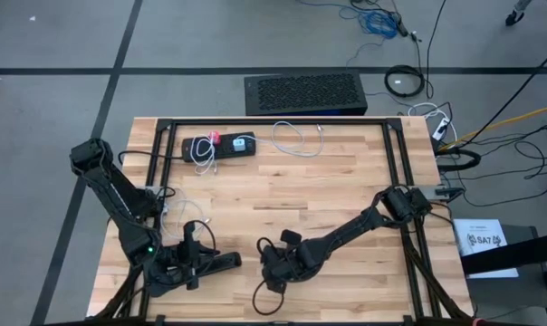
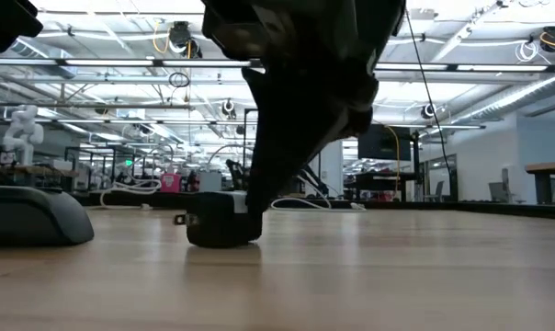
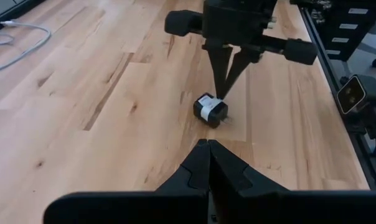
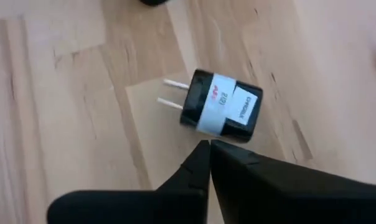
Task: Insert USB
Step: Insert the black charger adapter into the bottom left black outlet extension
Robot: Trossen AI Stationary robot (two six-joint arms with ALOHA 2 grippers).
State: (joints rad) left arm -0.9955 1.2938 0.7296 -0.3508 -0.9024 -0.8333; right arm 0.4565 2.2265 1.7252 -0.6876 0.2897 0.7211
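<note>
Charger (image 4: 220,107) lies on its side on the desk (image 1: 346,181), its two prongs showing, well apart from the power strip (image 1: 221,146) at the desk's far edge. The right gripper (image 3: 220,95) has its fingers closed and empty, tips just beside the charger, perhaps touching it. The left gripper (image 3: 208,144), fingers also closed on nothing, is held still in the air, off to the left of the charger. By my reading, nothing is picked up or plugged in yet; grasping, carrying and inserting all remain.

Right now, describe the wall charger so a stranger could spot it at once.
On the wooden table, look near the front edge, at the right gripper's closed fingertips. The wall charger lies there on its side: a small black block with a white label band and two metal prongs.
</note>
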